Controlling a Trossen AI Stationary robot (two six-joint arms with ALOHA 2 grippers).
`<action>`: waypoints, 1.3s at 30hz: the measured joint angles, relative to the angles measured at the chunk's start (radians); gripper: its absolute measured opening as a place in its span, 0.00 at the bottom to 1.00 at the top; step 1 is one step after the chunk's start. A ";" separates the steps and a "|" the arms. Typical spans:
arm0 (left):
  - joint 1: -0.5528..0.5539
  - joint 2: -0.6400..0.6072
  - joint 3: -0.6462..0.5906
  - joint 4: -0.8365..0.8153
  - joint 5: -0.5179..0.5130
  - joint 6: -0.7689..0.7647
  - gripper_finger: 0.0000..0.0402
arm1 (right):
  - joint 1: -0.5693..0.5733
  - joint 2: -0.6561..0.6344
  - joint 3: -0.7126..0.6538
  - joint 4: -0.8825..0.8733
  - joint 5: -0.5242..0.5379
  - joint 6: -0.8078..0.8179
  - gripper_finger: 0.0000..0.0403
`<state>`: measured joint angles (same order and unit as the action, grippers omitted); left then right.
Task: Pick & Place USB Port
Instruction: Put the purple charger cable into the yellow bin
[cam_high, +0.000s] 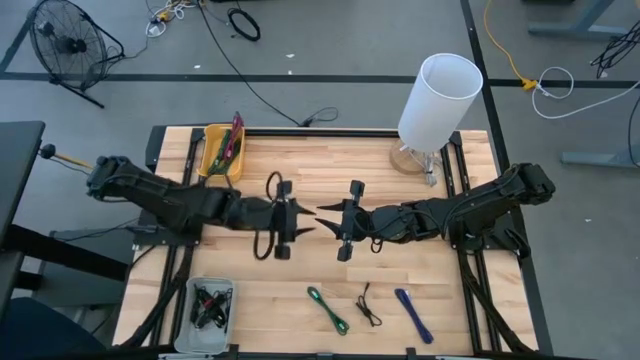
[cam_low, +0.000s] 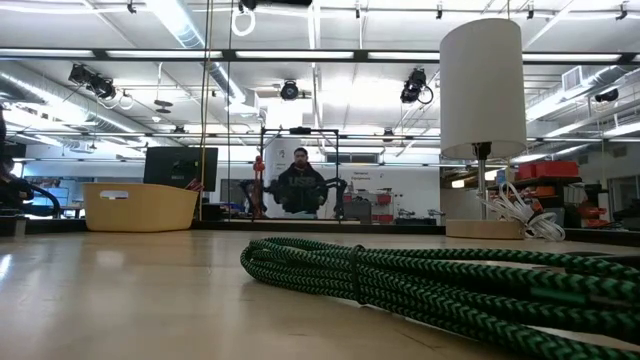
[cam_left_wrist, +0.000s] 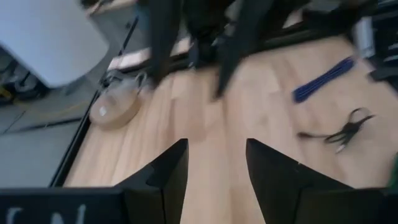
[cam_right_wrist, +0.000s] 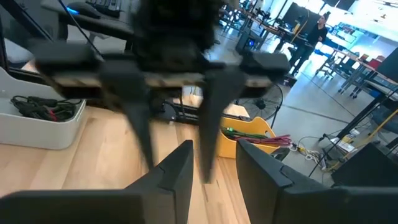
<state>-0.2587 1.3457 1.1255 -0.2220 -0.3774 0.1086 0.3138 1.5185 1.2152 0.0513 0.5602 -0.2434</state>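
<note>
Both arms meet over the middle of the pale wooden table (cam_high: 330, 170), tips nearly nose to nose. The left gripper (cam_high: 305, 222) has its fingers parted with bare wood showing between them, nothing held. The right gripper (cam_high: 326, 216) faces it, fingers also apart with a narrower gap, and empty too.

Take the white lamp (cam_high: 437, 100) at the table's far right corner as the marker. Straight across from it, along the near edge, lie three cables: the blue cable (cam_high: 413, 314) closest under the lamp's side, the small black cable (cam_high: 368, 305) just beside it toward the middle, then the green braided cable (cam_high: 328, 308) a little further along, all well apart from both grippers. Which of them carries the USB plug, I cannot tell.

Far along the back edge from the lamp sits a yellow tray (cam_high: 219, 150) holding coloured cables. Diagonally opposite the lamp, at the near left corner, a white bin (cam_high: 207, 306) holds dark cables.

Beyond the table: grey floor, a floor fan (cam_high: 67, 45), loose cords, and a person (cam_low: 301, 186) standing in the bright workshop behind.
</note>
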 joint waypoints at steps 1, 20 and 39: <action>0.015 0.000 0.000 -0.017 0.003 -0.006 0.42 | 0.000 0.000 0.000 -0.001 0.000 0.007 0.30; 0.048 0.000 -0.001 -0.045 -0.064 0.014 0.42 | 0.140 0.000 0.000 -0.708 -0.519 1.129 0.30; 0.047 0.000 -0.002 -0.041 -0.070 0.008 0.42 | 0.401 0.224 0.000 -1.002 -0.793 1.864 0.30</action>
<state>-0.2115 1.3460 1.1236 -0.2629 -0.4478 0.1165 0.7143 1.7426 1.2152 -0.9507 -0.2324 1.6211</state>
